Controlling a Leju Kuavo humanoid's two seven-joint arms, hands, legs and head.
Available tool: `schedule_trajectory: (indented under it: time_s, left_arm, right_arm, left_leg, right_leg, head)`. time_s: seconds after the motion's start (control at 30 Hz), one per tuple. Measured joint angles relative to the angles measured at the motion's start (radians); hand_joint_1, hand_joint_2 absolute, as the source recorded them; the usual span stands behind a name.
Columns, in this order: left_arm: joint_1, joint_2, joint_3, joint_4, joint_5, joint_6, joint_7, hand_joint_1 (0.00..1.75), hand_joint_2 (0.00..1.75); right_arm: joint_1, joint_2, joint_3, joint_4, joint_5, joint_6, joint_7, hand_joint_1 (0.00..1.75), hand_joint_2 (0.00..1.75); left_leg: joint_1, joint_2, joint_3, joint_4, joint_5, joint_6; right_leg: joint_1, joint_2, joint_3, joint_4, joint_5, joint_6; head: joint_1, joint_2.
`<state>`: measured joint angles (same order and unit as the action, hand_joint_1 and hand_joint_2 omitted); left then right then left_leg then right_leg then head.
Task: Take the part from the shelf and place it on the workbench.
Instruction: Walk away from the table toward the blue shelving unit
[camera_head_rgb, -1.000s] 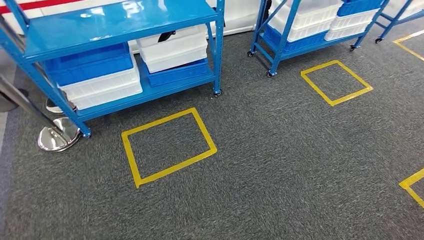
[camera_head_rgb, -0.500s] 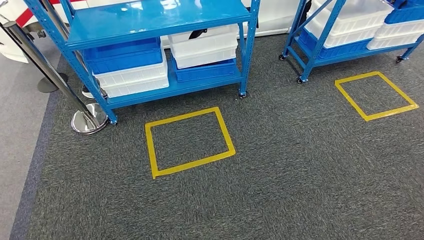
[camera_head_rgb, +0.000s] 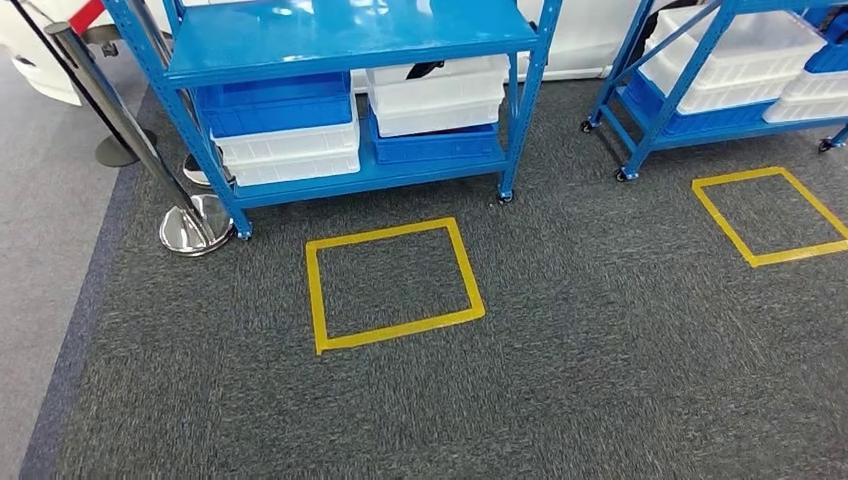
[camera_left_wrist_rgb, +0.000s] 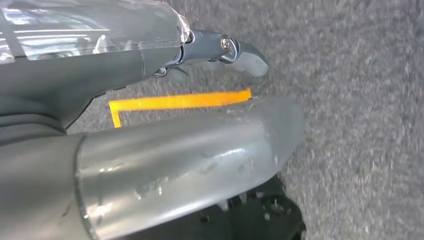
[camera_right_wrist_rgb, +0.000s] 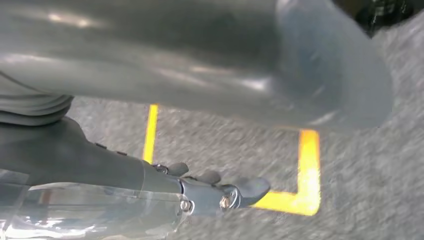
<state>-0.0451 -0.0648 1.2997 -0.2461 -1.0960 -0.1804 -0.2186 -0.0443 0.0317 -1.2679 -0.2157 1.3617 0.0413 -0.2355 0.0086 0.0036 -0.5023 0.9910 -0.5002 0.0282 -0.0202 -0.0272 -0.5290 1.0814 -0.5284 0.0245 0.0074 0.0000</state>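
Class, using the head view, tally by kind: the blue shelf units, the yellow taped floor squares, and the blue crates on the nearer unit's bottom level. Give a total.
Blue shelf units: 2
Yellow taped squares: 2
Blue crates: 2
Total: 6

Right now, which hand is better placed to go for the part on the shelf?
Left, marginally. The left hand and right hand both hang empty over the carpet, neither near the shelf. The shelf stands left of centre in the head view, so the left probably has the shorter path.
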Motion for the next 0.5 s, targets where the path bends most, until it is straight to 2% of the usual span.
schedule_trajectory:
  time_s: [0.03,0.1,0.13,0.17,0.2,0.23,0.3,0.33,0.37,0.43,0.47,0.5]
  left_arm:
    - [0.0,0.0,0.0,0.0,-0.001,0.0,0.0,0.0,0.0]
    - [0.0,0.0,0.0,0.0,-0.003,-0.001,0.001,0.0,0.0]
    - [0.0,0.0,0.0,0.0,-0.003,-0.001,0.001,0.0,0.0]
    - [0.002,0.0,0.0,0.0,-0.003,-0.001,0.002,0.0,0.0]
    - [0.003,0.0,0.0,0.0,-0.003,-0.001,0.002,0.0,0.0]
    - [0.004,-0.001,0.0,0.0,-0.003,-0.001,0.003,0.0,0.0]
    - [0.006,-0.002,0.0,0.0,-0.004,-0.001,0.003,0.0,0.0]
    - [0.005,-0.003,0.0,0.0,-0.004,-0.002,0.004,0.0,0.0]
    - [0.005,-0.003,0.0,0.001,-0.004,-0.002,0.004,0.0,0.0]
    - [0.0,-0.003,0.0,0.001,-0.004,-0.002,0.004,0.0,0.0]
    - [-0.002,-0.003,0.0,0.001,-0.004,-0.002,0.004,0.0,0.0]
    - [-0.004,-0.003,0.0,0.001,-0.004,-0.002,0.004,0.0,0.0]
  right_arm:
    - [0.0,0.0,0.0,0.0,0.001,0.0,0.002,0.0,0.0]
    - [0.002,0.0,0.0,0.0,0.001,0.001,0.004,0.0,0.0]
    - [0.004,0.0,0.0,0.0,0.001,0.001,0.004,0.0,0.0]
    - [0.008,0.0,0.0,0.0,0.001,0.001,0.005,0.0,0.0]
    - [0.011,-0.001,0.0,0.0,0.001,0.001,0.005,0.0,0.0]
    - [0.014,-0.001,0.0,0.0,0.001,0.001,0.005,0.0,0.0]
    - [0.021,-0.003,0.0,0.0,0.001,0.001,0.005,0.0,0.0]
    - [0.021,-0.003,0.0,0.0,0.001,0.002,0.005,0.0,0.0]
    - [0.021,-0.003,0.0,0.0,0.001,0.002,0.005,0.0,0.0]
    - [0.017,-0.003,0.0,0.0,0.001,0.002,0.005,0.0,0.0]
    - [0.017,-0.003,0.0,0.0,0.001,0.002,0.005,0.0,0.0]
    - [0.017,-0.002,-0.001,0.0,0.001,0.002,0.005,0.0,0.0]
  left_leg:
    - [0.0,-0.001,0.012,-0.002,-0.003,0.005]
    - [-0.002,-0.006,0.029,-0.002,-0.018,0.008]
    - [-0.003,-0.009,0.039,-0.002,-0.028,0.008]
    - [-0.004,-0.014,0.052,-0.002,-0.039,0.007]
    - [-0.004,-0.018,0.068,-0.002,-0.052,0.006]
    - [-0.004,-0.022,0.086,-0.002,-0.066,0.004]
    - [-0.004,-0.028,0.118,-0.003,-0.097,-0.003]
    - [-0.005,-0.029,0.129,-0.007,-0.11,-0.009]
    - [-0.006,-0.03,0.143,-0.013,-0.118,-0.016]
    - [-0.006,-0.029,0.153,-0.006,-0.105,-0.031]
    - [-0.005,-0.026,0.141,0.031,-0.082,-0.037]
    - [-0.004,-0.023,0.108,0.09,-0.057,-0.041]
  right_leg:
    - [-0.001,0.009,-0.031,0.05,-0.019,0.003]
    - [-0.002,0.021,-0.121,0.171,-0.061,0.007]
    - [-0.002,0.022,-0.163,0.213,-0.076,0.008]
    - [-0.001,0.023,-0.189,0.224,-0.081,0.008]
    - [-0.001,0.023,-0.199,0.202,-0.069,0.007]
    - [-0.001,0.023,-0.197,0.153,-0.038,0.005]
    - [0.003,0.025,-0.183,0.045,0.073,-0.005]
    - [0.006,0.026,-0.176,0.014,0.111,-0.011]
    - [0.01,0.027,-0.172,-0.001,0.133,-0.019]
    - [0.012,0.027,-0.151,-0.011,0.117,-0.035]
    - [0.011,0.027,-0.133,-0.023,0.109,-0.044]
    - [0.009,0.026,-0.112,-0.034,0.1,-0.051]
  head:
    - [0.003,0.0]
    - [0.007,0.0]
    - [0.008,0.0]
    - [0.008,0.0]
    - [0.009,0.0]
    - [0.009,0.0]
    - [0.011,0.0]
    - [0.011,0.0]
    - [0.012,0.0]
    - [0.011,0.0]
    - [0.011,0.0]
    - [0.009,0.0]
